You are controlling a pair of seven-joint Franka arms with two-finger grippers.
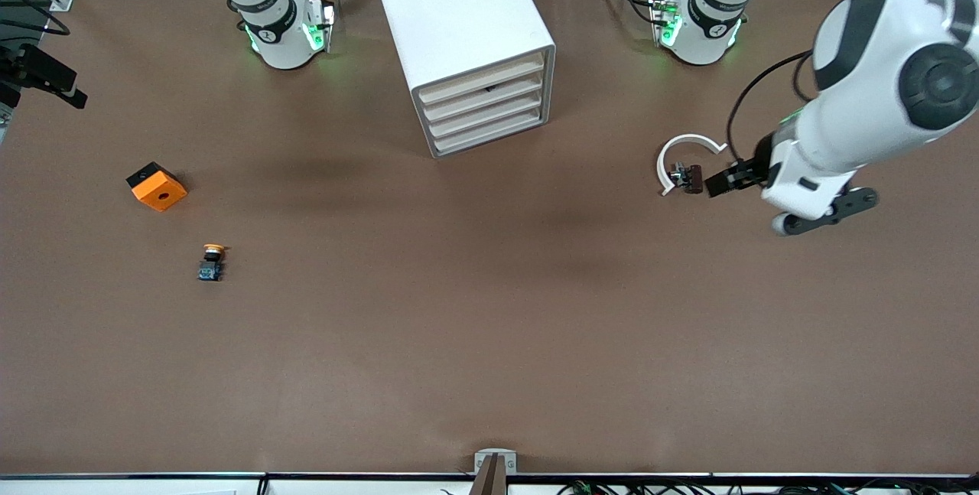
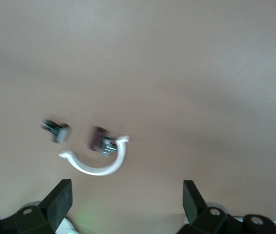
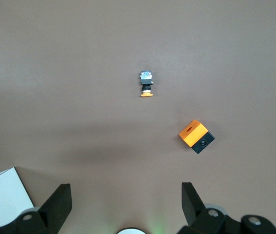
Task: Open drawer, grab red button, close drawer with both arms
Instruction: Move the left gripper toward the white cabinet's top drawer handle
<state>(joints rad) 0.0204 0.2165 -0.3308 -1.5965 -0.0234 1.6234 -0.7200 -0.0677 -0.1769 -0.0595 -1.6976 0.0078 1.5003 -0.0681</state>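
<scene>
The white cabinet [image 1: 459, 28] stands at the middle of the table near the robots' bases. Its four cream drawer fronts [image 1: 486, 105] all sit shut, and I cannot tell the task's drawer from the others. The red-capped button is hidden. My left gripper [image 1: 723, 180] hangs open high over the table toward the left arm's end, beside a white C-shaped ring [image 1: 683, 149]. In the left wrist view its fingers [image 2: 60, 197] stand wide apart with nothing between them. My right gripper [image 3: 125, 202] is open and empty, high above the table; the front view shows it at the left edge.
An orange cube with a hole [image 1: 157, 187] and a yellow-orange-capped button [image 1: 212, 262] lie toward the right arm's end; both show in the right wrist view [image 3: 196, 135], [image 3: 146, 84]. Two small dark parts [image 2: 101, 140], [image 2: 56, 129] lie by the white ring [image 2: 99, 163].
</scene>
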